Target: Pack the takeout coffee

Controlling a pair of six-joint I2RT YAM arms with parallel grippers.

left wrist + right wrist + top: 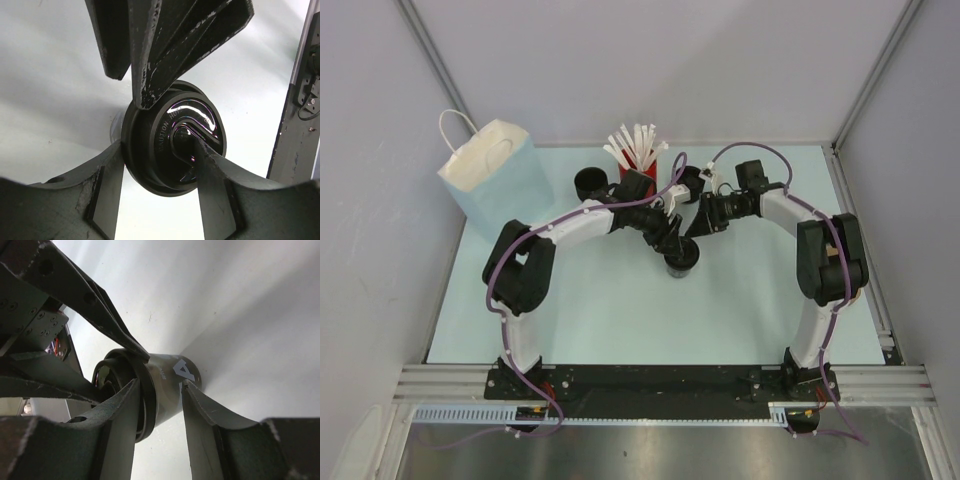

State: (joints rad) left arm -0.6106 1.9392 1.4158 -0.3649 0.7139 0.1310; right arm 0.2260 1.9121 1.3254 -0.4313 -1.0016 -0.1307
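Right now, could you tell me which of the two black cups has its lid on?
The lidded black cup at mid-table, nearer the arms' bases; the open black cup beside the blue paper bag has none.

Left gripper [672,240] and right gripper [704,222] crowd the far side of the takeout coffee [681,264]. Bare surface [620,325] lies near and left.

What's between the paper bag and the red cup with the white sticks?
A small black cup stands on the table between the paper bag and the red cup. Only the top view shows it.
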